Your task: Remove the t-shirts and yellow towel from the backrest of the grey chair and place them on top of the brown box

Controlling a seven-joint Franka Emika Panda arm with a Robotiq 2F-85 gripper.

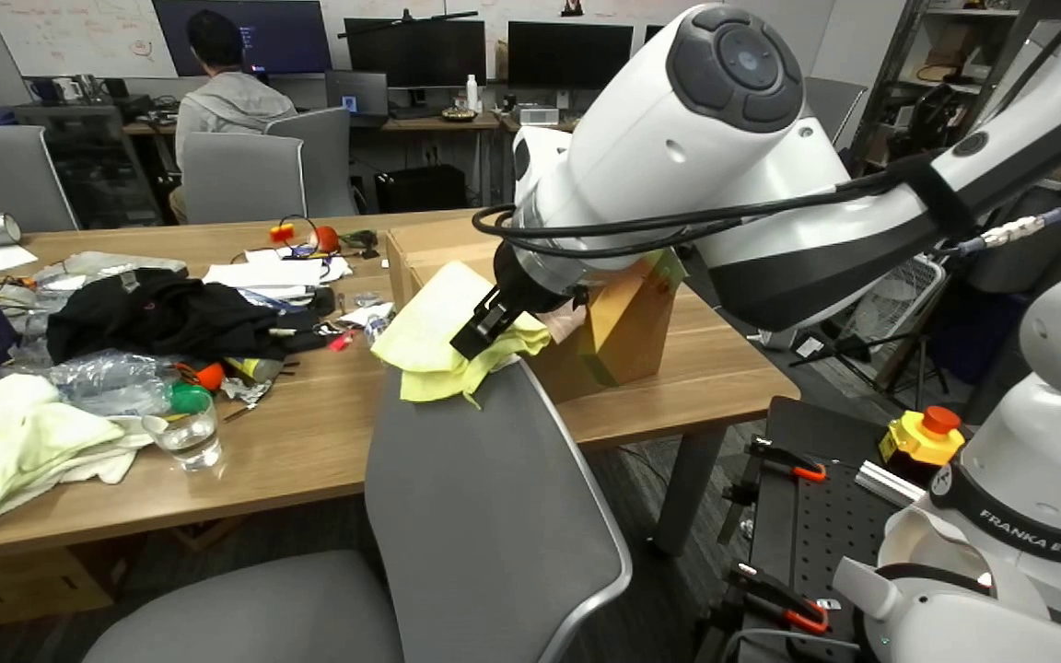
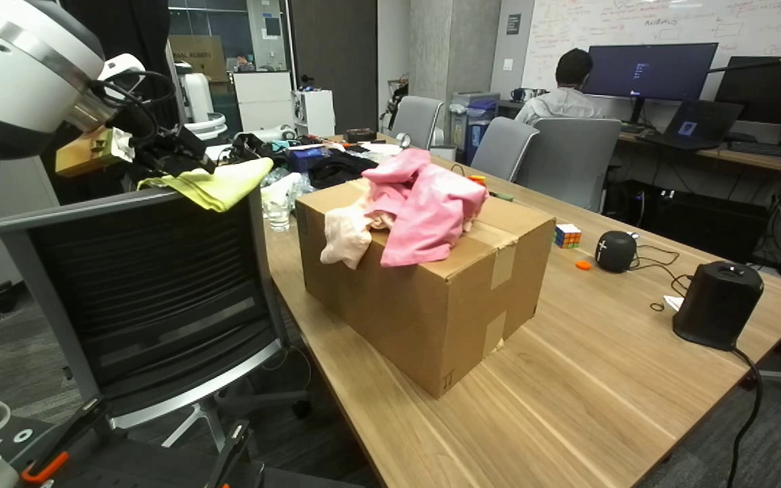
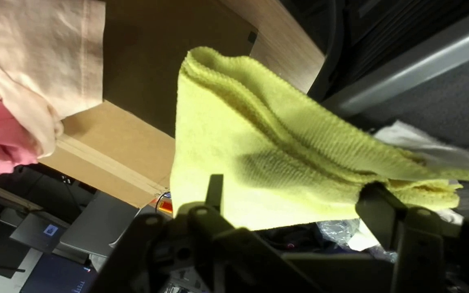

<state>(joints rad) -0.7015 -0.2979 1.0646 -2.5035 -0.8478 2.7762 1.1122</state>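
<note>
Yellow towel (image 1: 425,322), one, over the top of the grey chair's backrest (image 1: 494,488); my gripper (image 3: 294,184) at it, fingers spread apart, contact hard to judge. T-shirts (image 2: 428,210), pink and peach, heaped on the brown box (image 2: 377,312). Wooden table (image 2: 567,407): water glass (image 1: 192,435), black cloth (image 1: 162,313). Beyond: seated person (image 1: 228,106), monitors (image 1: 415,55), whiteboard (image 1: 79,37).

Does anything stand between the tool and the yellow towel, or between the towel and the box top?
Nothing visible stands between the tool and the towel, nor between the towel and the box. The shirts cover part of the box's top and leave part bare.
</note>
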